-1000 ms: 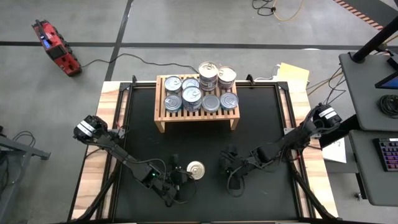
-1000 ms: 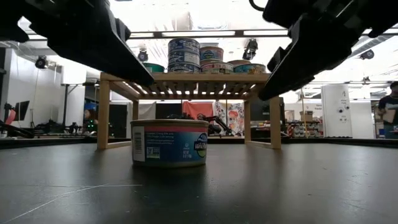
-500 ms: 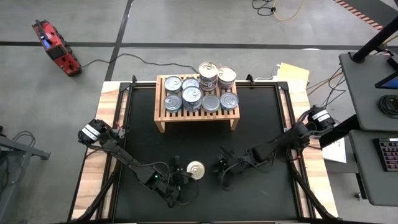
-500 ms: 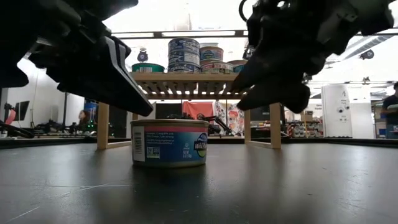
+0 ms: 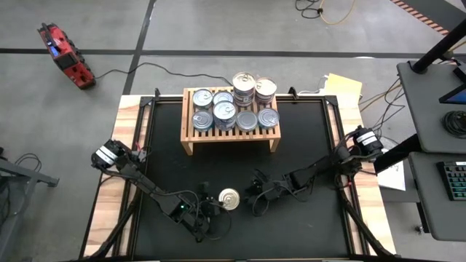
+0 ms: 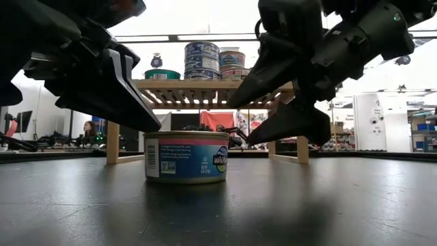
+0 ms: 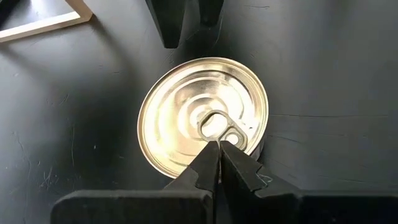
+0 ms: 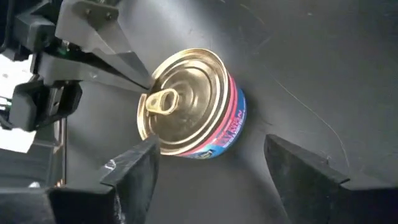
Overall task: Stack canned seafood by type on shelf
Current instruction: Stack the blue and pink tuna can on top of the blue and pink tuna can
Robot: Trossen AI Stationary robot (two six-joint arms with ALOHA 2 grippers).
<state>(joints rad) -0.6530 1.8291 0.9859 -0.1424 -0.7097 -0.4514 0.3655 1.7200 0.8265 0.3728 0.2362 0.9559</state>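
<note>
- Shelf (image 5: pixel 191 138): low slatted wood rack at the far middle of the black bench (image 5: pixel 306 138).
- Cans on shelf (image 5: pixel 234 109): about eight lids visible from above. Some are stacked; low view shows a taller blue-label pile and flatter tins beside it. Types too small to read, so cannot tell if the sorting is right.
- Loose tin (image 5: pixel 228 197): one flat can with a gold pull-tab lid and a pink-and-blue side label. It stands upright on the bench near the front edge, well apart from the shelf.
- Left gripper (image 5: pixel 207 205): just beside the loose tin on its left. Jaws are pressed together with the tips over the lid near the pull tab, holding nothing.
- Right gripper (image 5: pixel 255 198): low and near the tin on its right. Jaws are spread wide, pointing at the can, not yet around it.
- Progress: most cans look placed. Judged left: grab this last tin, carry it to the shelf and stack it on its matching type.
</note>
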